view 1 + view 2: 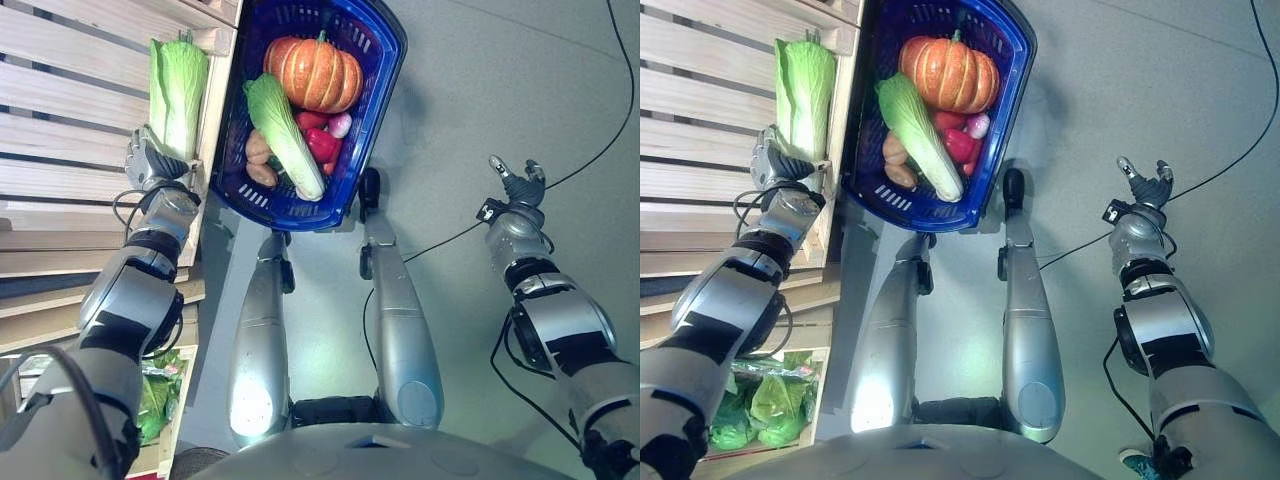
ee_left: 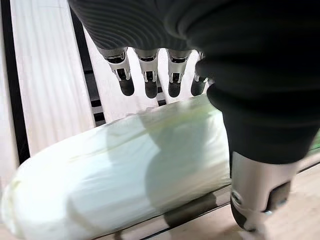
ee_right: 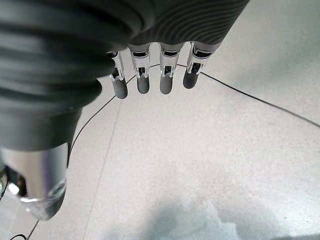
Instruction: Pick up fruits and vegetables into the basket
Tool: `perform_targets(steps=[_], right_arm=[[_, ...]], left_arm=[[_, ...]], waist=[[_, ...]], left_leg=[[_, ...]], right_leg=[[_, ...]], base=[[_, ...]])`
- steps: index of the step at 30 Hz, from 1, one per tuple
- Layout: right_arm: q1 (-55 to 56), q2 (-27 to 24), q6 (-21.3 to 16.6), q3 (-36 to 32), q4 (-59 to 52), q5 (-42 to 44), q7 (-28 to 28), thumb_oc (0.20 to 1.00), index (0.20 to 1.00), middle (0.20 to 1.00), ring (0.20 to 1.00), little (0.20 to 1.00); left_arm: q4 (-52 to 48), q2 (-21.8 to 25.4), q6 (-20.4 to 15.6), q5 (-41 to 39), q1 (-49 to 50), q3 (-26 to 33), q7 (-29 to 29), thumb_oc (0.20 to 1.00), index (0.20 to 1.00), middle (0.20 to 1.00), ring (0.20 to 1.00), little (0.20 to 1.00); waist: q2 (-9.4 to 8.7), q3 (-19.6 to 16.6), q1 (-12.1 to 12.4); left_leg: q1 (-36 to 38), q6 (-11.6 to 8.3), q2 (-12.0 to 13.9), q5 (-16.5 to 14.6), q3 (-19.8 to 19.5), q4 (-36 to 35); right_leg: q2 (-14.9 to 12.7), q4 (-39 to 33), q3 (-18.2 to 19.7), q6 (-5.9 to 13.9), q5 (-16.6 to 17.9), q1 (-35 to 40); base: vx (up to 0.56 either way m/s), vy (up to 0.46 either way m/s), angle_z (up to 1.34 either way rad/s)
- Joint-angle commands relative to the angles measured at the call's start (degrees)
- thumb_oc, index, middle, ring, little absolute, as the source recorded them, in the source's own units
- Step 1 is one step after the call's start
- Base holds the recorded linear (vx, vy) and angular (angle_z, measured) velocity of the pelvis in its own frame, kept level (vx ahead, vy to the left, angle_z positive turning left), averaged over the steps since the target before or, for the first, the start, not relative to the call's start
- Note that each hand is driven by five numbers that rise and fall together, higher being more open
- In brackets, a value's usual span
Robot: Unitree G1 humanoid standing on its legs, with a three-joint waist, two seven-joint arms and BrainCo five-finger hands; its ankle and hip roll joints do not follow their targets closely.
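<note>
Blue basket (image 1: 375,95) beside slatted wooden shelf (image 1: 70,120), already loaded: pumpkin (image 1: 314,73), cabbage (image 1: 285,135), red pepper (image 1: 320,143), potatoes (image 1: 259,158). Left hand (image 1: 148,160) at second cabbage (image 1: 178,95) on shelf edge, fingers (image 2: 150,75) straight, thumb alongside. Right hand (image 1: 520,185) relaxed, spread, above floor (image 1: 500,90).

shop | slatted wooden produce shelves (image 1: 70,120) | blue shopping basket (image 1: 385,60)

wooden slatted shelf (image 1: 70,110), grey floor (image 1: 500,90)

Cabbage (image 1: 178,92) on slatted shelf (image 1: 70,120) (wooden)
</note>
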Motion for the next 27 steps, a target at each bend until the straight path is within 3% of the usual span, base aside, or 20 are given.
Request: perform_targets(steps=[1,10,11,12,13,14,15,27], right_arm=[[1.88,-1.57,-2.79,-0.04,-1.41,1.13,-0.34,1.0,1.0,1.0,1.0,1.0],[0.78,-0.46,-2.99,0.33,-2.04,1.74,-0.88,1.0,1.0,1.0,1.0,1.0],[0.72,-0.32,-3.15,0.42,-2.07,1.86,-0.97,1.0,1.0,1.0,1.0,1.0],[0.67,-0.33,-3.11,0.37,-2.11,1.89,-0.88,1.0,1.0,1.0,1.0,1.0],[0.57,-0.22,-3.13,0.48,-2.15,1.88,-1.02,1.0,1.0,1.0,1.0,1.0],[0.37,-0.16,-3.2,0.64,-2.14,1.93,-1.15,1.0,1.0,1.0,1.0,1.0],[0.2,-0.12,-3.16,0.69,-2.18,1.85,-1.16,1.0,1.0,1.0,1.0,1.0],[-0.55,0.8,-4.05,1.51,-3.46,2.18,-0.22,1.0,1.0,1.0,1.0,1.0]], left_arm=[[4.91,1.66,1.54,-1.14,0.75,4.02,-0.85,1.0,1.0,1.0,1.0,1.0],[7.35,1.58,1.48,-1.86,-1.34,3.99,-3.71,1.0,1.0,1.0,1.0,1.0],[7.65,1.51,1.28,-2.0,-1.57,3.9,-4.38,0.818,0.818,0.818,0.818,0.818],[7.75,1.48,1.2,-2.17,-1.59,3.91,-4.91,0.583,0.583,0.583,0.583,0.583],[7.83,1.5,1.14,-2.37,-1.74,3.83,-5.26,0.555,0.555,0.555,0.555,0.555],[7.95,1.45,0.95,-2.61,-1.94,3.74,-5.71,0.416,0.416,0.416,0.416,0.416],[7.96,1.42,0.72,-2.96,-2.07,3.64,-6.24,0.2,0.2,0.2,0.2,0.2],[8.16,1.18,-1.83,-5.82,-2.94,3.29,-9.43,0.2,0.2,0.2,0.2,0.2]], waist=[[0.78,-2.06,-0.74],[-0.09,-2.06,-0.94],[-0.17,-2.06,-0.99],[-0.23,-2.06,-1.0],[-0.25,-2.06,-1.01],[-0.27,-2.06,-1.05],[-0.28,-2.06,-1.07],[-0.62,-2.06,-0.96]], left_leg=[[-1.94,0.65,-1.48,1.82,0.67,-3.19],[-2.44,0.52,-1.37,1.76,0.79,-3.6],[-2.6,0.52,-1.37,1.73,0.82,-3.57],[-2.65,0.52,-1.38,1.7,0.82,-3.6],[-2.77,0.5,-1.37,1.7,0.83,-3.57],[-2.86,0.49,-1.38,1.71,0.84,-3.61],[-2.89,0.49,-1.38,1.69,0.83,-3.68],[-3.35,0.34,-1.45,1.62,0.62,-4.03]], right_leg=[[4.34,4.39,-4.06,1.24,-8.37,2.1],[4.46,3.6,-4.01,1.28,-7.98,1.52],[4.46,3.46,-3.97,1.26,-7.91,1.39],[4.49,3.36,-3.92,1.24,-7.9,1.36],[4.5,3.34,-3.9,1.23,-7.88,1.25],[4.52,3.25,-3.89,1.22,-7.83,1.14],[4.53,3.19,-3.87,1.24,-7.82,1.09],[4.56,2.68,-3.95,1.37,-7.74,0.68]], base=[[0.0,0.0,0.0],[0.0,0.0,0.0],[0.0,0.004,-0.03],[0.0,0.003,-0.04],[0.0,0.0,0.0],[0.0,0.0,0.0],[0.0,0.0,0.0],[0.0,0.0,0.0]])
